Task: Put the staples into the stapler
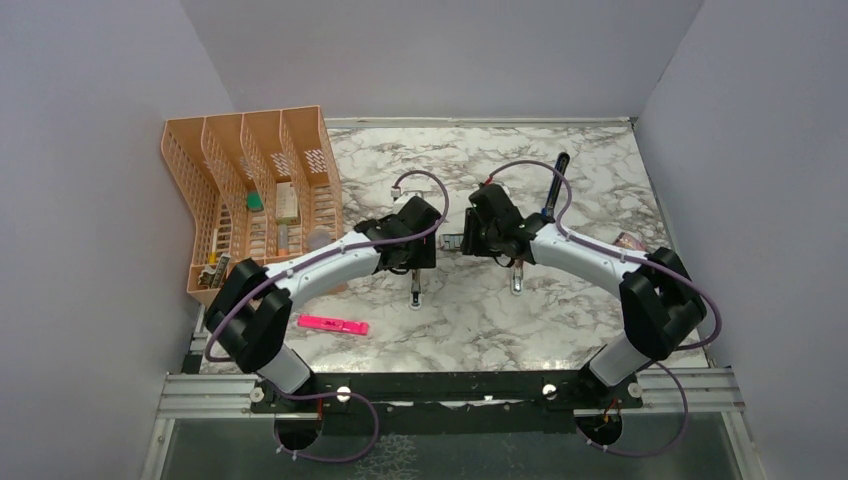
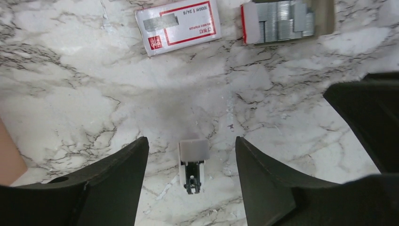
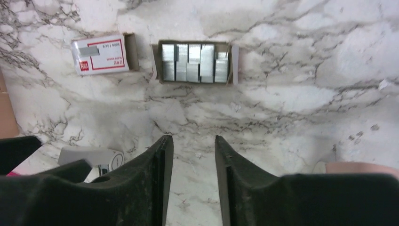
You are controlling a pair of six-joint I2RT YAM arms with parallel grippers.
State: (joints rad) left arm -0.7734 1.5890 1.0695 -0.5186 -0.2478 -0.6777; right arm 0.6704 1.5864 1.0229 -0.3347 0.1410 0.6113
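Note:
The staples (image 3: 195,62) are silvery strips in a small open tray, with their red-and-white box (image 3: 99,54) to its left. Both also show in the left wrist view, the tray (image 2: 282,21) and the box (image 2: 179,26). In the top view the tray (image 1: 452,241) lies between the two wrists. The blue stapler (image 1: 556,178) lies at the back right, beyond the right arm. My left gripper (image 2: 191,141) is open and empty over the table, with a small white piece (image 2: 193,162) just below its gap. My right gripper (image 3: 193,139) is open and empty, short of the tray.
A peach mesh organiser (image 1: 255,195) stands at the back left. A pink highlighter (image 1: 332,324) lies near the front left. A peach-pink piece (image 3: 360,167) lies to the right of my right gripper. The white piece also shows at its left (image 3: 91,156).

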